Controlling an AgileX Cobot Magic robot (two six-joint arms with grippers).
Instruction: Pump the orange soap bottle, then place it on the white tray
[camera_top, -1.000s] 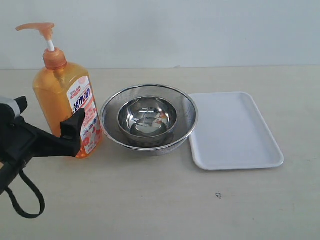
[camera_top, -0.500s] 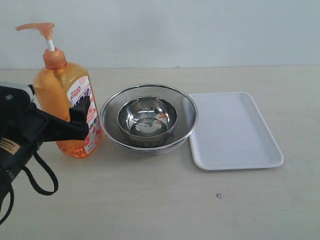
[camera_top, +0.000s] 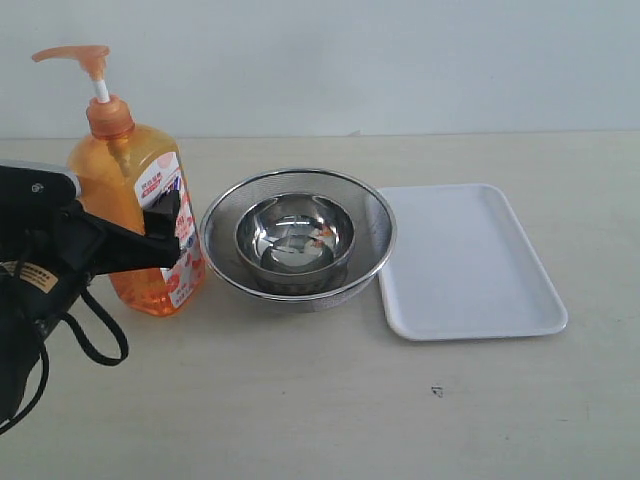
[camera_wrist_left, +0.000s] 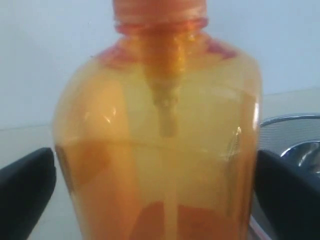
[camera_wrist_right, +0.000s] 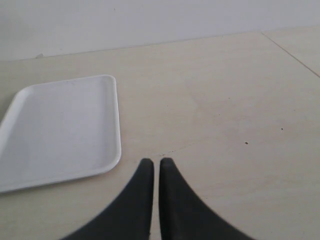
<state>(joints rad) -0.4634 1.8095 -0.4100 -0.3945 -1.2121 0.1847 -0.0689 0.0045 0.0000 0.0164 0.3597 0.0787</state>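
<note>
**Change.** Over the last second the left hand (camera_top: 150, 235) edges further in at about the same height around the orange soap bottle (camera_top: 135, 190). Its 2 fingers (camera_wrist_left: 27, 192) now stand spread wide, 1 on each side of the bottle body, at label height. The left wrist view shows a gap between each finger and the bottle wall, so nothing is grasped yet.

**Meaning for the task.** The bottle stands upright on the worktop (camera_top: 320, 400) at the left. Its pump head (camera_top: 75, 55) sits fully raised on the white stem, so the pump step is judged not yet done. The left hand is placed to steady or clamp the body. The right hand (camera_wrist_right: 152, 167) is clenched on nothing and sits well above bare worktop near the white tray (camera_wrist_right: 60, 127), well apart from the pump.

**Edges and room.**
- The 2 nested steel bowls (camera_top: 297, 235) sit between bottle and tray (camera_top: 470, 262).
- The bottle stands just beside the outer bowl rim. Contact cannot be confirmed from this angle.
- The tray lies just beside the opposite bowl rim, and nothing lies on it.
- Open worktop runs in front of the bowls. A transfer likely calls for a lift over the bowls or a pass along this strip.
</note>
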